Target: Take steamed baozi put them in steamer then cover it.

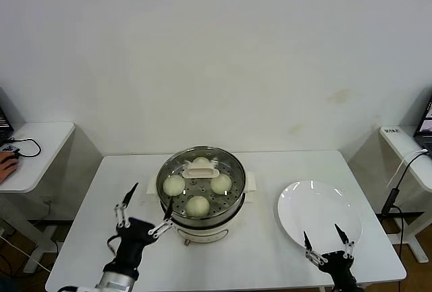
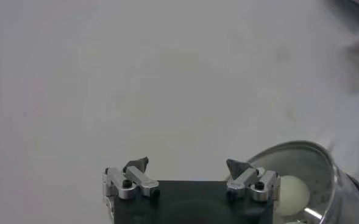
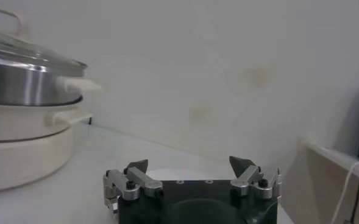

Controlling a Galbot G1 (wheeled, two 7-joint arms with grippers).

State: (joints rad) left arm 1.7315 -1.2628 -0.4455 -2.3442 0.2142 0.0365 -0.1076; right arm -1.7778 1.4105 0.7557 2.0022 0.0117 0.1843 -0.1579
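Looking at how things lie, this one's pretty much wrapped up. All four steamed baozi [image 1: 197,205] sit on the perforated tray inside the steamer [image 1: 200,226], which stands mid-table on its cream base. The cover [image 1: 201,168] looks to be on top already: its cream bar handle sits across the back of the pot, and the right wrist view shows a glass lid with a metal rim resting on the steel wall. From the head view alone the glass is hard to make out, so whether it's seated perfectly flush is a bit of a guess.

The left gripper [image 1: 148,204] hangs just beside the steamer's left side, claws spread wide with nothing between them; one fingertip sits right up near the rim, and it's hard to tell if it touches. The right gripper [image 1: 325,240] is parked low over the near edge of the white plate [image 1: 317,206], also splayed and holding nothing. The plate has no buns on it.

So, judging from this: buns in, lid on. What's left is likely just pulling the left arm clear.
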